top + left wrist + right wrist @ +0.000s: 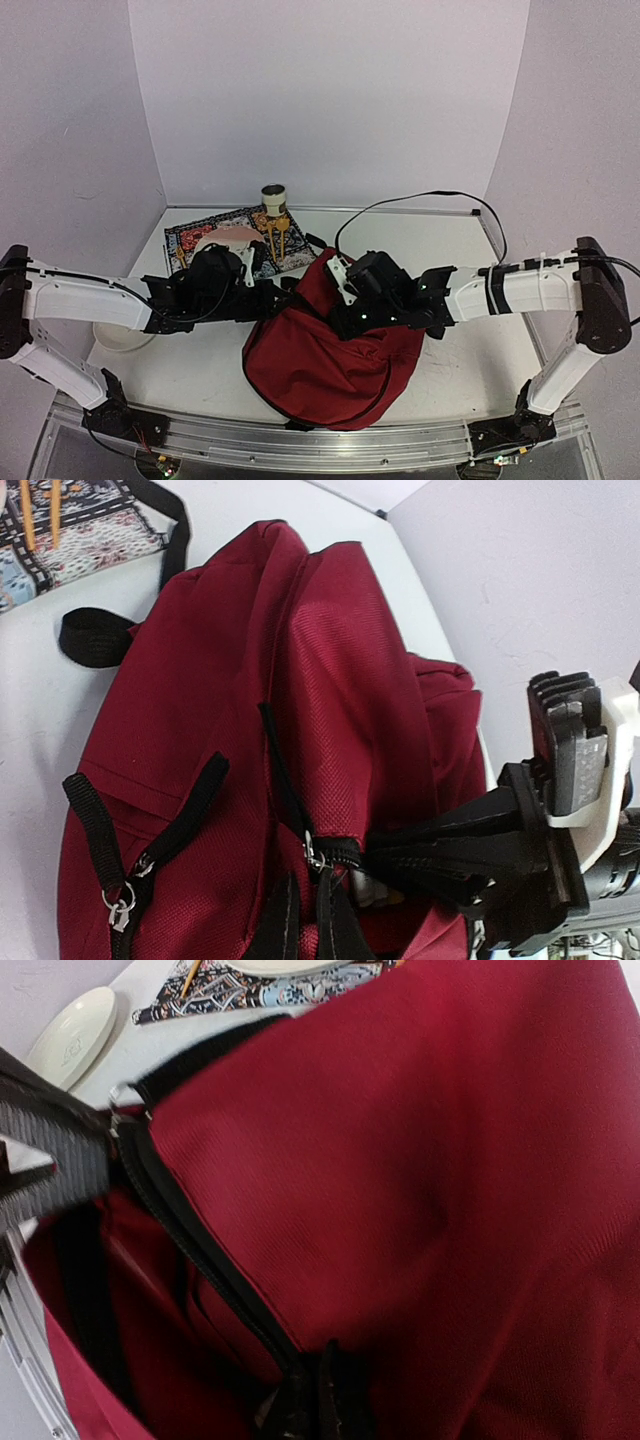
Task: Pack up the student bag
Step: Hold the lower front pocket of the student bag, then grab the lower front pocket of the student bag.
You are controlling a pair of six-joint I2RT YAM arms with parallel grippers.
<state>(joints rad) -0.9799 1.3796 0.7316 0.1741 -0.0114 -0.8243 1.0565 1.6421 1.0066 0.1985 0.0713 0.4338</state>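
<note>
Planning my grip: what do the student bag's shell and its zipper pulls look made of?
The student bag: woven synthetic fabric, likely nylon or polyester, faint sheen; fine weave shows. Its zipper pulls: silvery metal rings, apparently, glinting, on black webbing tabs.

- student bag (330, 365): dark-red woven cloth, fine-grained, matt with a faint sheen on the folds
- straps (95, 825): black ribbed webbing, matt
- zipper pulls (118, 908): bright metal rings, shiny
- mat (185, 238): printed cloth, flat and matt
- plate (70, 1032): cream, smooth, glossy like glazed ceramic
- table (470, 360): white, smooth, dull
- arm casings (85, 298): white plastic, smooth
- rail (300, 438): brushed metal, pale grey
</note>
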